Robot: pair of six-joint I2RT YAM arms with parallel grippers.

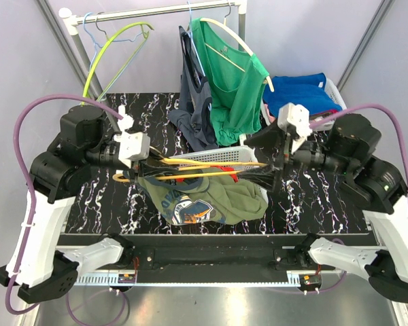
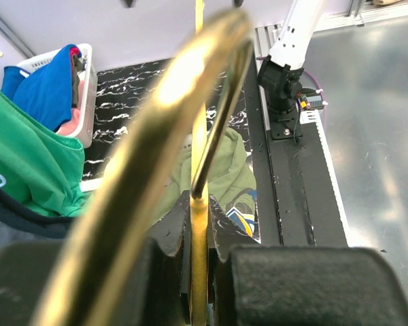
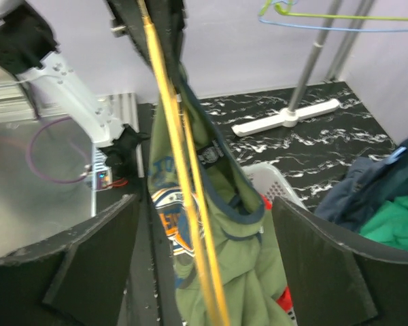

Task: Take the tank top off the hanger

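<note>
The olive-green tank top (image 1: 211, 199) with a blue and orange print hangs from a yellow hanger (image 1: 197, 168) held level above the table. My left gripper (image 1: 143, 165) is shut on the hanger's left end; in the left wrist view the jaws (image 2: 199, 231) pinch the yellow bar (image 2: 198, 272), with the tank top (image 2: 231, 170) beyond. My right gripper (image 1: 262, 163) is open at the hanger's right end. In the right wrist view its fingers (image 3: 95, 258) stand wide on either side of the hanger bars (image 3: 190, 204) and the tank top (image 3: 245, 265), touching neither.
A white laundry basket (image 1: 224, 156) with something red lies under the hanger. A rack at the back (image 1: 156, 11) holds a green shirt (image 1: 234, 75), a dark garment (image 1: 194, 95) and empty hangers (image 1: 115, 54). A basket with blue clothes (image 1: 306, 92) stands at the back right.
</note>
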